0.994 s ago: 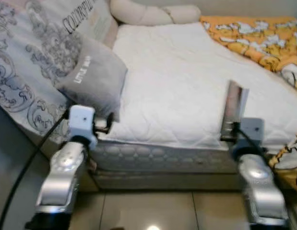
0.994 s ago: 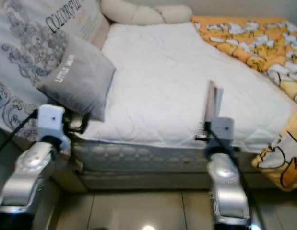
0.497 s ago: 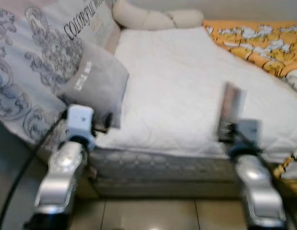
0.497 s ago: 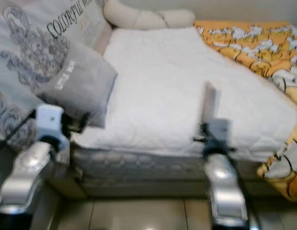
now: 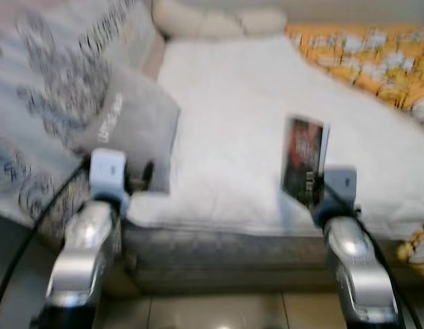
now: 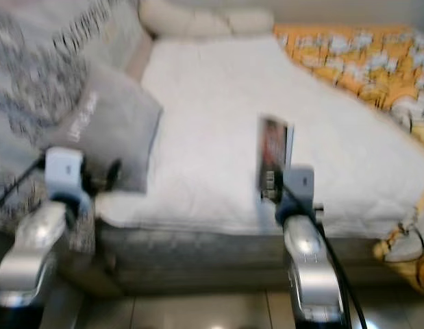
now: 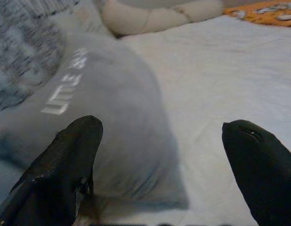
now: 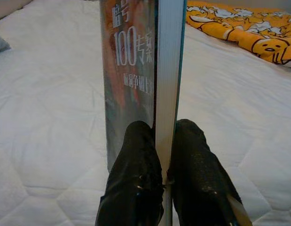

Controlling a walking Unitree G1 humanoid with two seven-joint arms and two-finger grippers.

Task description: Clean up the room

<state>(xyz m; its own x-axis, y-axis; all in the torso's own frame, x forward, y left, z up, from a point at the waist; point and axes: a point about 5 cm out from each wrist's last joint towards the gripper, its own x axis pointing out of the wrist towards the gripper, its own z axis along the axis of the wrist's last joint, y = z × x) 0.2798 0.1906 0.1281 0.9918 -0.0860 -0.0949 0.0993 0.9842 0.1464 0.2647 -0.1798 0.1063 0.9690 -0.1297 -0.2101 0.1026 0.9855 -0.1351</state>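
Right pincer [image 8: 165, 179] clamped on thin dark-covered paperback book [image 5: 304, 159], upright above near edge of white quilted bed [image 5: 232, 130], likely for carrying off. Left pincer [image 7: 169, 155] wide open, empty, facing grey cushion [image 5: 133, 127]. Far right: orange blanket [image 5: 362, 55].

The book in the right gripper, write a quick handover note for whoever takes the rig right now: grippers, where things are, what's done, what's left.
Right gripper: shut on the book, pinching its lower edge, book upright above the white mattress near the bed's front edge.
Left gripper: open, holding nothing, at the grey pillow on the bed's left side.
Also on the bed: orange patterned blanket at the far right, cream cushion at the head.
Done: book is picked up.
Left: the book has not been put down anywhere yet; where it belongs cannot be told from these views. Head views are blurred.
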